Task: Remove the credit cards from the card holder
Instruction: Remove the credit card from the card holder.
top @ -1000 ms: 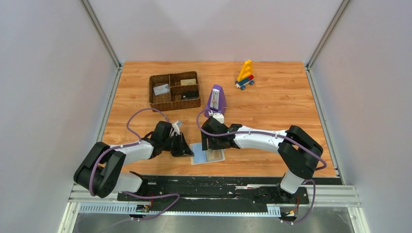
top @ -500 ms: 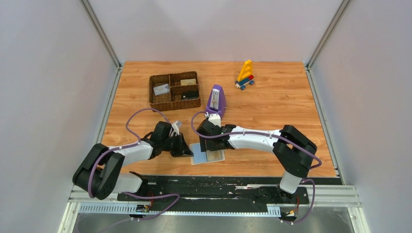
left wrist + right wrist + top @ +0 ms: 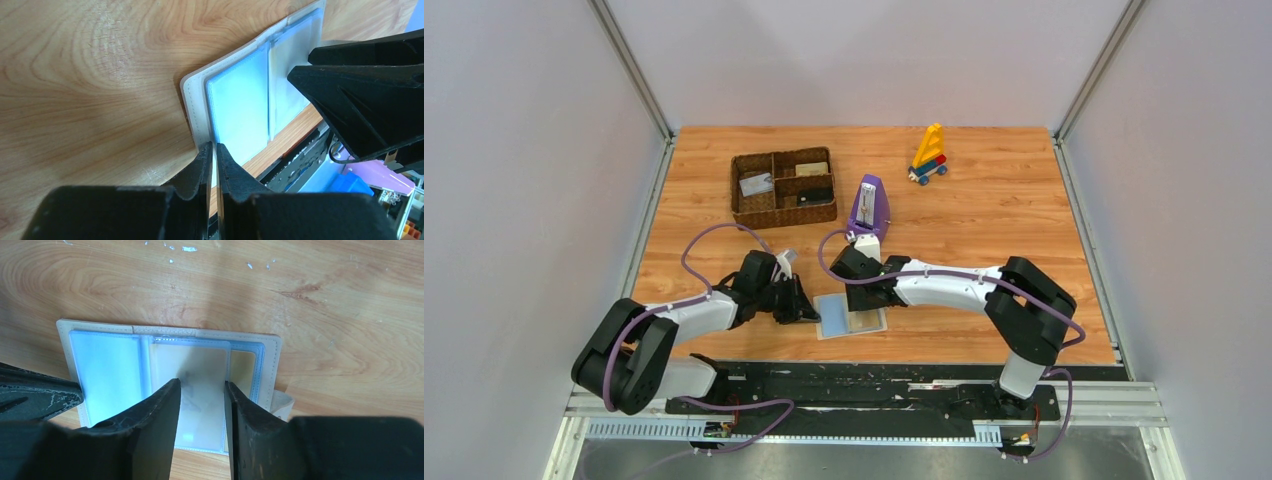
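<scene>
I could read no text, number, brand or sign anywhere. The card holder [image 3: 107, 370] showed me only clear pockets over pale blue and beige. A faint grey smudge on its middle pocket was not legible as writing. The cards [image 3: 757, 184] in the woven tray [image 3: 784, 215] were too small in the top view to read, and so was the face of the purple metronome [image 3: 868, 205].
</scene>
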Tool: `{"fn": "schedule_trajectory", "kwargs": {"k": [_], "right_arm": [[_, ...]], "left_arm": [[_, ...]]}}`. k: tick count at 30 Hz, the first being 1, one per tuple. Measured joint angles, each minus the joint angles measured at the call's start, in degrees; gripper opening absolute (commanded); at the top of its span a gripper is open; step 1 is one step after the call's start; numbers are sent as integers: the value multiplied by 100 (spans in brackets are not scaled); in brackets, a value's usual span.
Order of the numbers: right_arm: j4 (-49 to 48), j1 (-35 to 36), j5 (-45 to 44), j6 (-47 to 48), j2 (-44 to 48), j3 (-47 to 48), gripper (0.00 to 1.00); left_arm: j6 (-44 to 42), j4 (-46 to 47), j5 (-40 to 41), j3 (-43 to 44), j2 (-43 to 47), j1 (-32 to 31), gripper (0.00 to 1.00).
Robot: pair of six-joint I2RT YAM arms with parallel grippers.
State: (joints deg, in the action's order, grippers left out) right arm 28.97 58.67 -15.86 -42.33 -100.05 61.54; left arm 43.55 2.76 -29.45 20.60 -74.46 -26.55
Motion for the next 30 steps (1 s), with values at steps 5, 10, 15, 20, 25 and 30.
{"fn": "schedule_trajectory", "kwargs": {"k": [5, 10, 15, 20, 25, 30], "right_arm": [[-11, -7, 4, 24, 13, -15, 38], [-188, -35, 151, 52, 146, -177, 38], [-557, -107, 599, 74, 459, -544, 37], [-1106, -219, 1097, 66, 793, -940, 37], [-1480, -369, 1456, 44, 970, -1207, 41], [-1572, -514, 1534, 94, 1034, -1283, 47]], "left_arm": [[0, 0, 2, 0, 0, 0, 15], [0, 0, 0, 0, 0, 0, 15], [-4, -9, -2, 0, 0, 2, 15], [-9, -9, 0, 0, -2, 2, 15], [-13, -9, -2, 0, -2, 2, 15], [-13, -7, 0, -4, -2, 2, 15]]}}
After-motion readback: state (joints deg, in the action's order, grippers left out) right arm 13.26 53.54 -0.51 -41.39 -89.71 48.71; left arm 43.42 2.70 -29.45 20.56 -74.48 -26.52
